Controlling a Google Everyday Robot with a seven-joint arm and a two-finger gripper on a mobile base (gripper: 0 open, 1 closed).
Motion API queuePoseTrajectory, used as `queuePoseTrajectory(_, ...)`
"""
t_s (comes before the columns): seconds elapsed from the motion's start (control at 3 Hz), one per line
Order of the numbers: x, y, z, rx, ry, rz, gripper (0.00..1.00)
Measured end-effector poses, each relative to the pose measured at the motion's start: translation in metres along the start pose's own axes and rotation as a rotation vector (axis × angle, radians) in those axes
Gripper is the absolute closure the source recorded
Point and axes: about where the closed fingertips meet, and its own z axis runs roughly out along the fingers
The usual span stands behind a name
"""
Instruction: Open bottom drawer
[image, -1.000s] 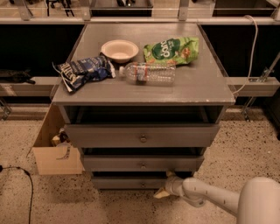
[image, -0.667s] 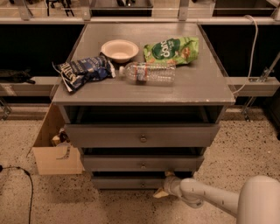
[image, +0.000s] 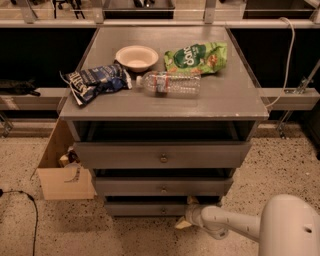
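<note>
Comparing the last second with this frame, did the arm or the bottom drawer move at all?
Only the arm has shifted slightly. The gripper remains low near the floor at the right end of the bottom drawer, whose front shows no shift. The bowl, water bottle and two snack bags on the cabinet top lie as before.

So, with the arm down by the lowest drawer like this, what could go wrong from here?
1. The claw sits low at the right end of the bottom drawer, off to the side of its knob. A pull from there might slip off or drag the drawer askew.
2. The water bottle lies on its side on the cabinet top. A hard tug that jolts the cabinet could set it rolling towards an edge.
</note>
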Motion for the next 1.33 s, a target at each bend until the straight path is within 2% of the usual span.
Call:
queuePoseTrajectory(0.33,0.0205,0.0140,0.0114,-0.033,0.033,0.024,0.00)
queuePoseTrajectory(0.67,0.0245,0.0163,0.0132,-0.038,0.040,0.026,0.14)
queuePoseTrajectory(1.33,0.0244,0.0164,0.0132,-0.038,0.040,0.026,0.60)
